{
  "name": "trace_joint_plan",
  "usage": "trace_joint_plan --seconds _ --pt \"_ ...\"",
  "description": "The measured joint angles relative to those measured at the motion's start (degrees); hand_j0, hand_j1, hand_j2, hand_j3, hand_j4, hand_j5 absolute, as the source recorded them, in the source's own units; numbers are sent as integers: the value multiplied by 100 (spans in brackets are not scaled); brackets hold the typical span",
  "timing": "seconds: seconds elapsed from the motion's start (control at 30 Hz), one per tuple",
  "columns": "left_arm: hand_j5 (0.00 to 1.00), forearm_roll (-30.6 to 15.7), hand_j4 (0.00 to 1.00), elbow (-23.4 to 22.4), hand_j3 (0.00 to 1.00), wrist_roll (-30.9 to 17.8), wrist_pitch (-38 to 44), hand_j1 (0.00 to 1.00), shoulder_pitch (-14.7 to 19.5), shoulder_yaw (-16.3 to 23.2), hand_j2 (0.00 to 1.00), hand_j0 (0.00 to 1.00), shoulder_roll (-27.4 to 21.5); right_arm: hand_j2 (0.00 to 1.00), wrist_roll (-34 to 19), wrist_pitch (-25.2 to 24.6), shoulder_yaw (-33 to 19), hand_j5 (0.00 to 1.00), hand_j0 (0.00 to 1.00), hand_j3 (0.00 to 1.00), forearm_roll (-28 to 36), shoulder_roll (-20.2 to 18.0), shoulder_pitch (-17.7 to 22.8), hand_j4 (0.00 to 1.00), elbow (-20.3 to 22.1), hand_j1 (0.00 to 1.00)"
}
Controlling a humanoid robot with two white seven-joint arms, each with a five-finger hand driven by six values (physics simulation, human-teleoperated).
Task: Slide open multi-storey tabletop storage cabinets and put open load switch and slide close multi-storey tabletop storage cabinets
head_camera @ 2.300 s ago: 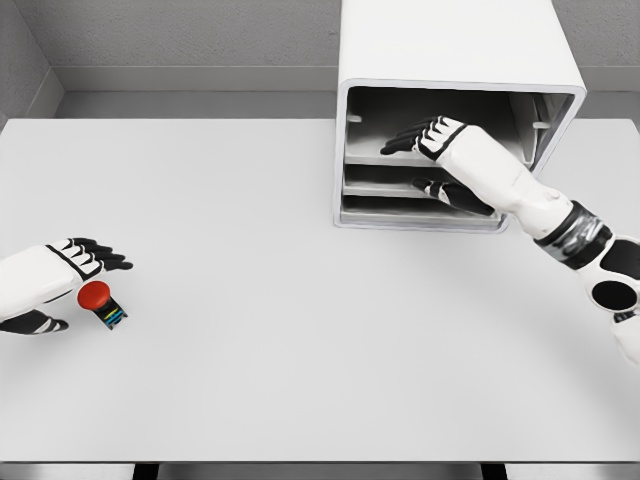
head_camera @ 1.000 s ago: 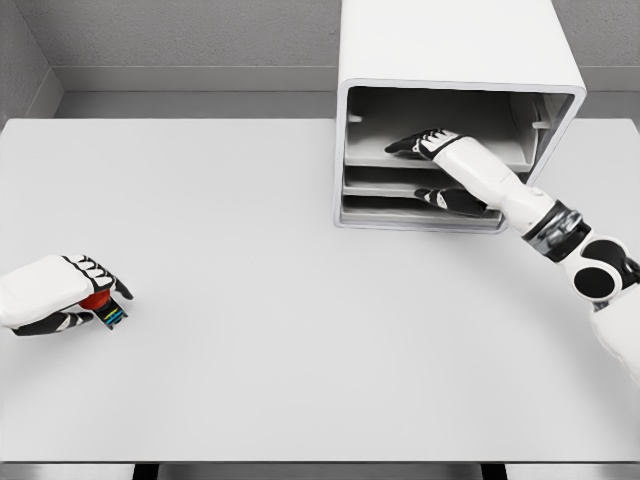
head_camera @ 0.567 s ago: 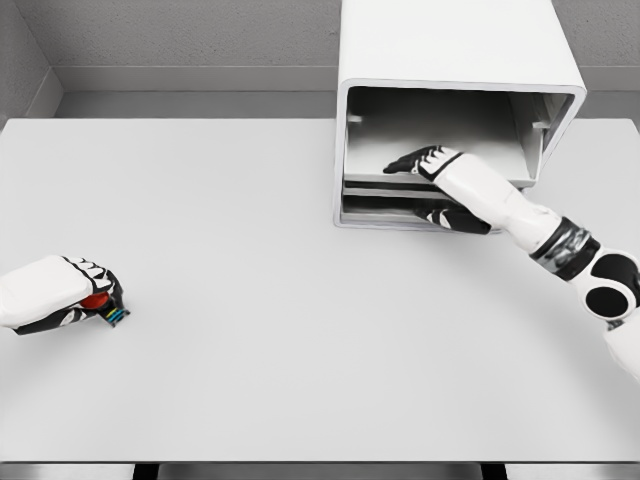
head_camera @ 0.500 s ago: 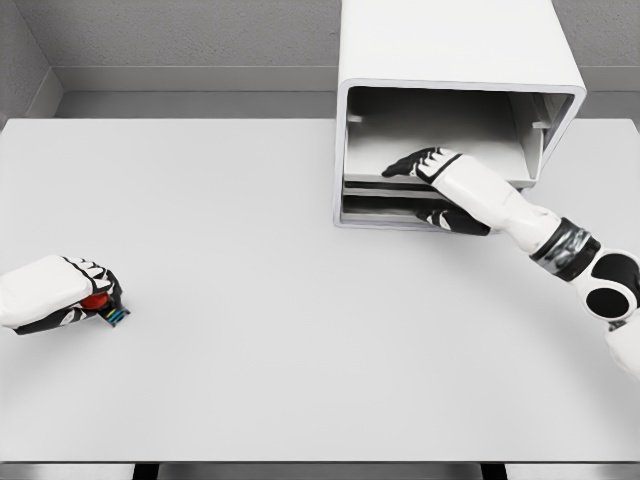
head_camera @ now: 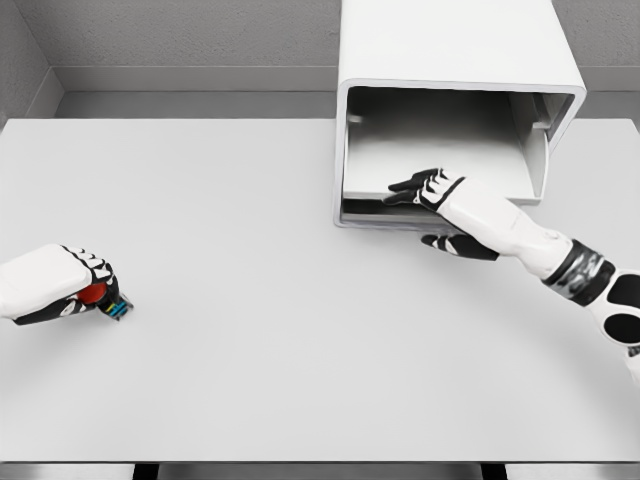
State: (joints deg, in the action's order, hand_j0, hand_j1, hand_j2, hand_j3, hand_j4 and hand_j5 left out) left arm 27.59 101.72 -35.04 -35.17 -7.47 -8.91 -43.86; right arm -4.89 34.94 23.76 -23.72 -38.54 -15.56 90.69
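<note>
Drawing the tray straight out of the storage cabinet suits the right hand, fingers spread flat on its front lip. Far left of the cabinet, the left hand is clamped on the red-knobbed load switch, just above the table.

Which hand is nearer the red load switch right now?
Left. The left hand is curled around the load switch at the table's left edge. The right hand is far across the table, fingers on a drawer tray at the front of the cabinet.
</note>
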Motion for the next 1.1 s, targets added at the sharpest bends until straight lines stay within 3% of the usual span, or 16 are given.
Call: trace_joint_plan --seconds 0.3,0.53,0.87,1.0,1.1 --pt "42 -16 42 16 42 0 0 42 193 -33 42 42 24 81 8 0 -54 81 81 81 28 -302 316 81 406 81" --pt "42 -120 42 52 42 0 -3 42 325 -45 42 42 36 82 2 9 -440 82 82 82 -45 -565 721 82 818 82" --pt "42 -225 42 137 42 2 -1 42 606 -42 42 42 226 82 8 9 -977 82 82 82 161 -880 853 82 1024 82" --pt "42 -339 42 143 42 4 -1 42 650 -40 42 42 265 78 10 9 -1306 78 78 78 371 -955 853 78 1033 78" --pt "42 -374 42 145 42 3 -1 42 694 -36 42 42 319 68 7 9 -1528 68 68 68 518 -973 861 68 1036 68"
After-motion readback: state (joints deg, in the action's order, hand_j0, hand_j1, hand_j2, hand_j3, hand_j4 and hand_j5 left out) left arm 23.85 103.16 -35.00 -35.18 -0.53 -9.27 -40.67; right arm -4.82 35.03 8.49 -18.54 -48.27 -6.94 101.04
